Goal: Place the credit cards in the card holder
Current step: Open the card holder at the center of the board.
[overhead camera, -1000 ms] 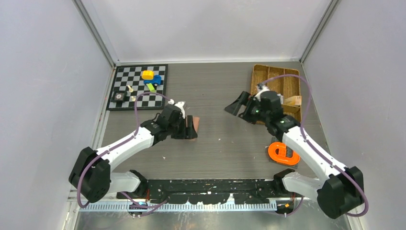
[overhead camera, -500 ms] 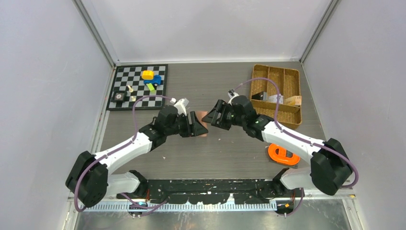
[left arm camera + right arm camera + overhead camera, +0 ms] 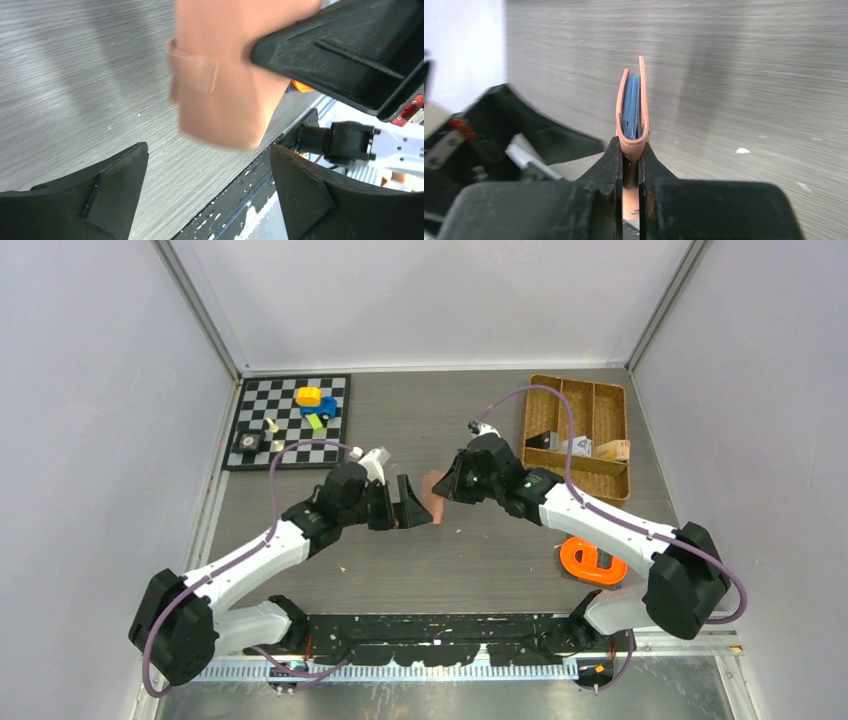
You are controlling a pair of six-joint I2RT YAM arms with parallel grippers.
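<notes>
Robotics lab cell: dark grey wood-grain table [image 3: 480, 550] walled by pale grey panels [image 3: 90, 440] on aluminium corner posts [image 3: 200, 308]; two white-and-black robot arms [image 3: 250, 558] bolted to a black rail [image 3: 450, 625] at its near edge.

Pink card holder [image 3: 225, 75] folded shut, held edge-on above the table, its fold pinched in the right hand [image 3: 629, 150], thin blue-looking cards [image 3: 631, 107] tucked between its two flaps.

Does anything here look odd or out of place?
Only the pink wallet: the right fingers pinch it by its fold, standing on edge above the table, something blue tucked inside. The left fingers stand open beside it.
</notes>
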